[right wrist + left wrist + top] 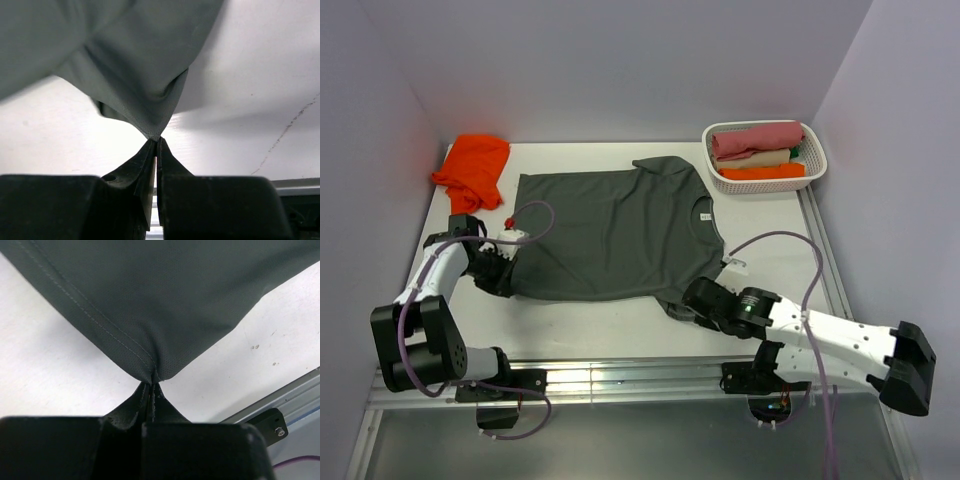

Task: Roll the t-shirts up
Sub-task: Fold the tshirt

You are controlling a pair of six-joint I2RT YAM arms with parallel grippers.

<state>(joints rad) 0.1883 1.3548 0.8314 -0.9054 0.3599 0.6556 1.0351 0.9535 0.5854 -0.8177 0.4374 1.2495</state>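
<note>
White tabletop, boxed in by pale lilac walls, carries your grey t-shirt spread nearly flat across its middle, hem toward the left, collar and small white neck label toward the right. You have it at both near corners. The left gripper has its fingers pressed together on the near hem corner, right at the stitched seam. The right gripper is nipped tight on a peak of cloth at the near sleeve, where the fabric bunches and tucks under itself. Judging by the soft tents it forms at each pinch, this is light, limp cotton with no stiffness of its own. Expect it to sag between your two holds, stretch a little if you pull them apart, and drag on the table rather than slide cleanly. The doubled hem is the better place to hold, being thicker and less likely to slip out. The sleeve hold looks thin, only a tip of fabric, so it is probably the one that would let go. Beyond the shirt, an orange t-shirt lies crumpled at the far left, close to the far hem corner, and a white basket at the far right holds rolled cloths.
</note>
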